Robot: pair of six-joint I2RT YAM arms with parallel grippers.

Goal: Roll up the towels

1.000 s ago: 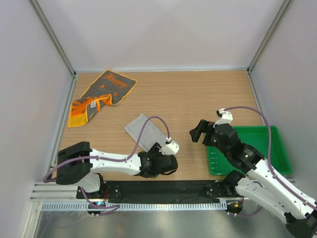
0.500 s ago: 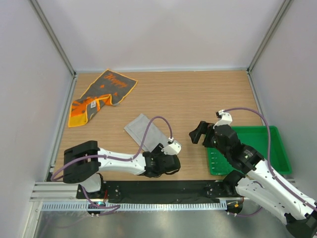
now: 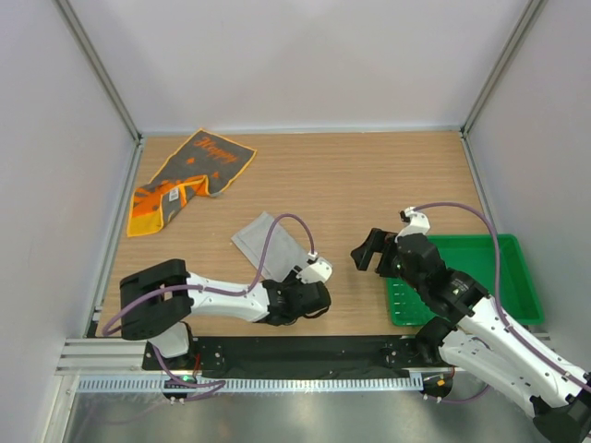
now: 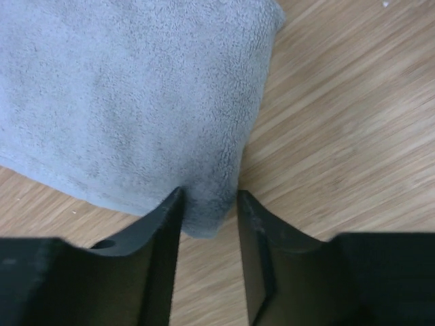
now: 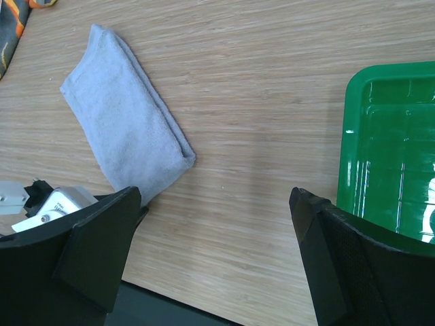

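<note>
The light grey towel [image 3: 266, 242] lies folded flat on the wooden table, near centre; it also shows in the left wrist view [image 4: 136, 102] and the right wrist view [image 5: 126, 129]. My left gripper [image 3: 292, 281] is low at the towel's near corner, its narrow jaws [image 4: 209, 204] partly open and closing on that corner against the table. The dark grey and orange towel [image 3: 189, 173] lies rumpled at the far left, with a sliver in the right wrist view [image 5: 12, 20]. My right gripper [image 3: 369, 247] hovers wide open and empty over bare wood [image 5: 216, 197], to the right of the grey towel.
A green plastic tray [image 3: 513, 277] sits at the right near edge, beside my right arm, and shows in the right wrist view [image 5: 380, 136]. White walls with metal posts enclose the table on three sides. A black rail runs along the near edge.
My left gripper has shifted slightly along the near end of the grey towel. My right gripper has edged a little to the left. Both towels lie as before.
</note>
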